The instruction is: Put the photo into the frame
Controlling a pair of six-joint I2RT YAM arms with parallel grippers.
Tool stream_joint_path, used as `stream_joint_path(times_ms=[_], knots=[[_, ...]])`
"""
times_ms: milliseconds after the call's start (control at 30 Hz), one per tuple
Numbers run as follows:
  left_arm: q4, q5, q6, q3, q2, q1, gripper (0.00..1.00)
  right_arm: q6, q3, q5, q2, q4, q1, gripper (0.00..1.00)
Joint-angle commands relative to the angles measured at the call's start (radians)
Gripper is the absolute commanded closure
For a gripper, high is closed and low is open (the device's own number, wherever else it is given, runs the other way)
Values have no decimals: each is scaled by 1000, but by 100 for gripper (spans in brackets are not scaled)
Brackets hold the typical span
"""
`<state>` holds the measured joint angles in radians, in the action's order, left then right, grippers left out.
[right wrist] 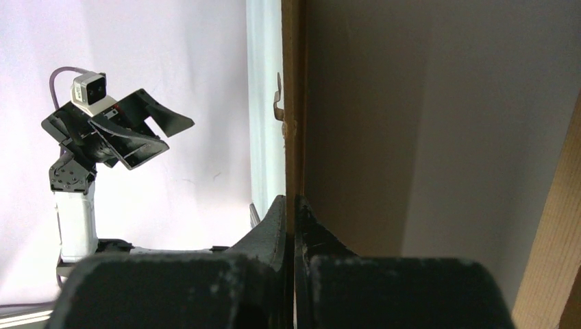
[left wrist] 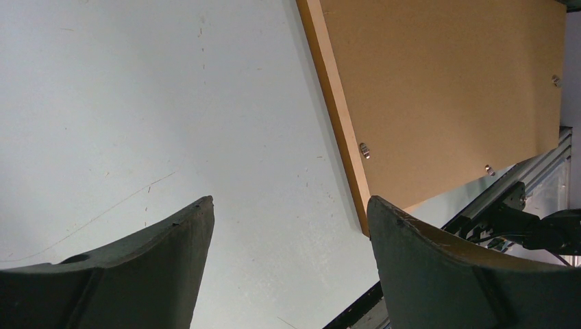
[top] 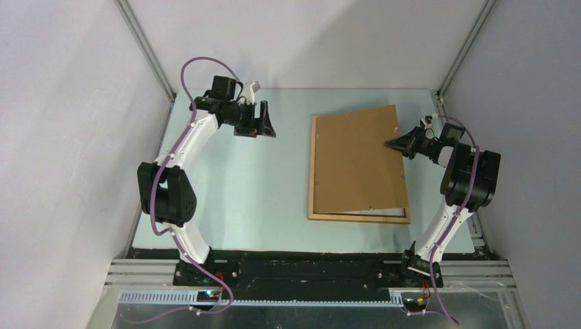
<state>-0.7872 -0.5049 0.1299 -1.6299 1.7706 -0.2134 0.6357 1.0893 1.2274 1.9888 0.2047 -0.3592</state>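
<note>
The right gripper (top: 390,144) clamps the right edge of the brown backing board (top: 353,161), holding it askew over the frame (top: 356,217), presumably for access, while the left gripper (top: 257,129) hangs wide open and empty.

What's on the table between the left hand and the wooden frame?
Nothing; just bare table between the left hand and the frame, seen from the top view.

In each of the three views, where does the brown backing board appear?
Top: board right of centre, askew over the frame.
Left wrist: board upper right.
Right wrist: board centre, edge-on, pinched by right gripper.
Shared landmark: left gripper.
</note>
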Motion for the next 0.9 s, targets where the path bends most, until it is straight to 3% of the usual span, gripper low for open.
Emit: stream_joint_path(times_ms=[0, 867], knots=[[20, -21, -16, 2, -7, 5, 14, 15, 42, 54, 6, 8, 6, 100], [22, -23, -13, 4, -10, 5, 14, -53, 41, 63, -2, -101, -1, 100]])
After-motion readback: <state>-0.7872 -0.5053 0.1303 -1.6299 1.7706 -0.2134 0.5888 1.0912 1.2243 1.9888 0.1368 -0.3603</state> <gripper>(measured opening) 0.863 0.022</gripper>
